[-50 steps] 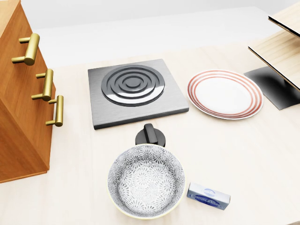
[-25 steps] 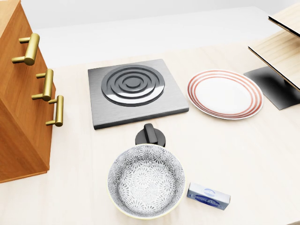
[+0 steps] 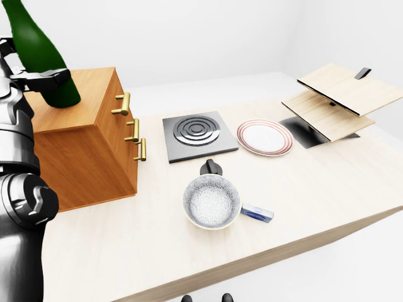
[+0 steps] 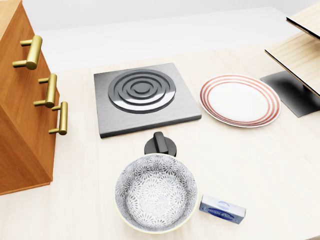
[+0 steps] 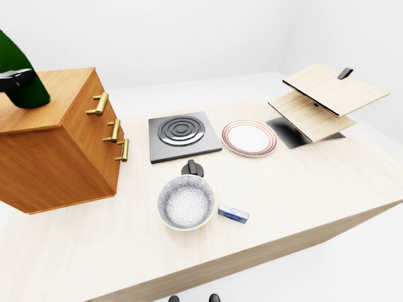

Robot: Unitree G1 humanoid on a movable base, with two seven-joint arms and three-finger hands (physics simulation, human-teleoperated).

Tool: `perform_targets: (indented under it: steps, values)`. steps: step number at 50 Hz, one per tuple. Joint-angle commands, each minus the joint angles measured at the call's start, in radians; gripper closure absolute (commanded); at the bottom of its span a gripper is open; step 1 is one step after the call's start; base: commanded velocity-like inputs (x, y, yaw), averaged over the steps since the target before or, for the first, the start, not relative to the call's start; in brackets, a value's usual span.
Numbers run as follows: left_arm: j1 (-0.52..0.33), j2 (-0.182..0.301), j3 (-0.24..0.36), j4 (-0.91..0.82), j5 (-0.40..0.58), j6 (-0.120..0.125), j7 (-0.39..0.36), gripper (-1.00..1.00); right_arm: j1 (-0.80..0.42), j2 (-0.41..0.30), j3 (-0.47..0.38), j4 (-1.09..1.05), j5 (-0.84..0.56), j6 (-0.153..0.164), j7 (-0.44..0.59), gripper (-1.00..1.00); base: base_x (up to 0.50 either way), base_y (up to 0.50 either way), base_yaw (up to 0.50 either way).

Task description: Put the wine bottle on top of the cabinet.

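The green wine bottle (image 3: 39, 53) stands tilted at the top left of the left-eye view, with its base on or just above the top of the wooden cabinet (image 3: 85, 148). My left hand (image 3: 43, 78) is shut round the bottle's lower body, one dark finger lying across the glass. The right-eye view shows the bottle (image 5: 19, 75) cut off by the left edge. In the head view only the cabinet's side and its brass handles (image 4: 50, 90) show. My right hand is in none of the views.
On the pale table (image 3: 315, 189) lie a square hob (image 3: 198, 133), a red-rimmed plate (image 3: 264, 137), a black knob (image 3: 211, 167), a patterned bowl (image 3: 212, 201) and a small blue box (image 3: 257, 213). A tilted wooden shelf stand (image 3: 334, 100) is at the right.
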Motion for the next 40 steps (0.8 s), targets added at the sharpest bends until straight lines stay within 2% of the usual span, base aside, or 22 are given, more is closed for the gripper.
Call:
perform_targets:
  steps: [1,4,5,6,7,9,12,13,14,16,30,40]
  values:
    - [0.009,-0.003,-0.005,0.011,-0.016,0.000,0.009,0.00,-0.001,-0.004,0.000,0.000,0.002,0.000,0.000,-1.00,0.00,0.00,0.00]
    - [0.014,-0.004,-0.004,0.011,-0.018,0.000,0.009,-0.12,-0.001,-0.007,-0.001,0.000,0.005,0.000,0.000,-1.00,0.00,0.00,0.00]
    - [0.015,-0.004,-0.007,0.011,-0.014,0.000,0.012,0.04,-0.003,-0.010,0.000,0.003,0.008,0.000,0.000,-1.00,0.00,0.00,0.00]
    - [-0.004,0.000,-0.011,0.010,-0.010,0.000,0.011,0.06,-0.004,-0.012,0.001,0.004,0.007,0.000,0.000,-1.00,0.00,0.00,0.00]
    - [-0.007,0.002,-0.010,0.009,-0.010,0.000,0.009,0.03,-0.004,-0.013,0.002,0.005,0.007,0.000,0.000,-1.00,0.00,0.00,0.00]
    - [-0.014,0.004,-0.012,0.009,-0.007,0.000,0.008,-0.17,-0.006,-0.014,0.005,0.005,0.005,0.000,0.000,-1.00,0.00,0.00,0.00]
    - [0.008,0.002,-0.005,0.009,-0.014,0.000,0.009,-0.21,-0.009,-0.016,0.009,0.006,0.004,0.000,0.000,-1.00,0.00,0.00,0.00]
    - [-0.015,0.008,-0.014,0.007,-0.006,0.000,0.000,-0.35,-0.010,-0.017,0.013,0.006,0.004,0.000,0.000,-1.00,0.00,0.00,0.00]
    - [-0.024,0.011,-0.015,0.007,-0.004,0.000,0.000,-0.62,-0.010,-0.016,0.014,0.004,0.003,0.000,0.000,-1.00,0.00,0.00,0.00]
    - [-0.007,0.011,-0.010,0.008,-0.007,0.000,0.001,-1.00,-0.011,-0.016,0.012,0.007,0.003,0.000,0.000,-1.00,0.00,0.00,0.00]
    - [0.007,0.010,-0.007,0.008,-0.013,0.000,-0.002,-1.00,-0.021,-0.016,0.029,0.009,-0.002,0.000,0.000,-1.00,0.00,0.00,0.00]
    - [-0.019,0.042,-0.006,-0.007,-0.018,0.000,-0.002,-1.00,-0.025,-0.020,0.030,0.012,-0.002,0.000,0.000,-1.00,0.00,0.00,0.00]
